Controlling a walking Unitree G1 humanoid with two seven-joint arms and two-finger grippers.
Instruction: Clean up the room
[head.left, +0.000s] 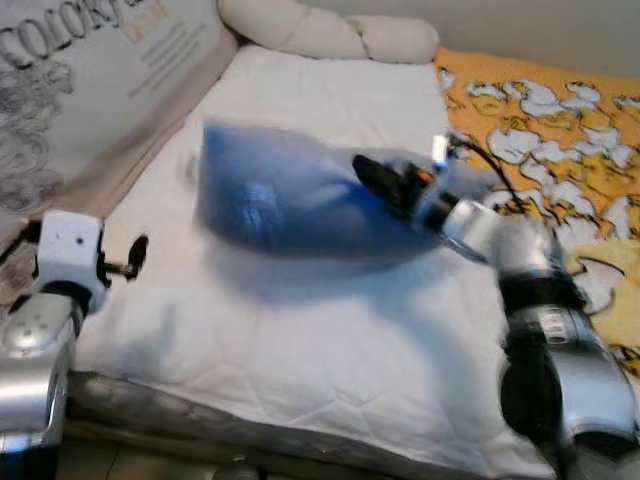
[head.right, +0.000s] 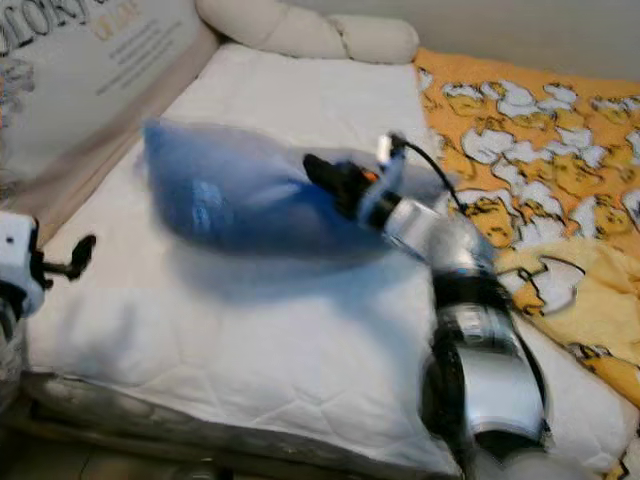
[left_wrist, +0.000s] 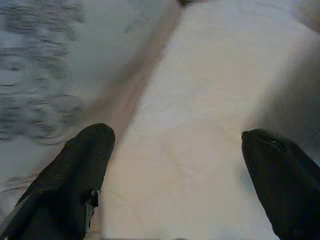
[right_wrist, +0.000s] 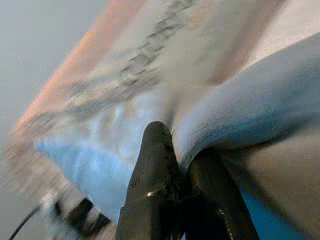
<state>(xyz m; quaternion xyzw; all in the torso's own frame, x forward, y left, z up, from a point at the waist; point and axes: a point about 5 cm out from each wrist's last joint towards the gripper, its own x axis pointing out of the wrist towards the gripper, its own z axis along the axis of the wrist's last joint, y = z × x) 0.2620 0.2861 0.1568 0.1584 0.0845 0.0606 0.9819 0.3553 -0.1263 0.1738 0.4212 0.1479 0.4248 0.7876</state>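
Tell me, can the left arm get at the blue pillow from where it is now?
Probably yes. The left gripper hangs open at the bed's near left corner, with only bare white sheet between it and the blue pillow. The right gripper already pinches the pillow at the middle of its long side.

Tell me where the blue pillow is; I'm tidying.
In the left eye view, the blue pillow is mid-bed over the white mattress, pinched by the right gripper.
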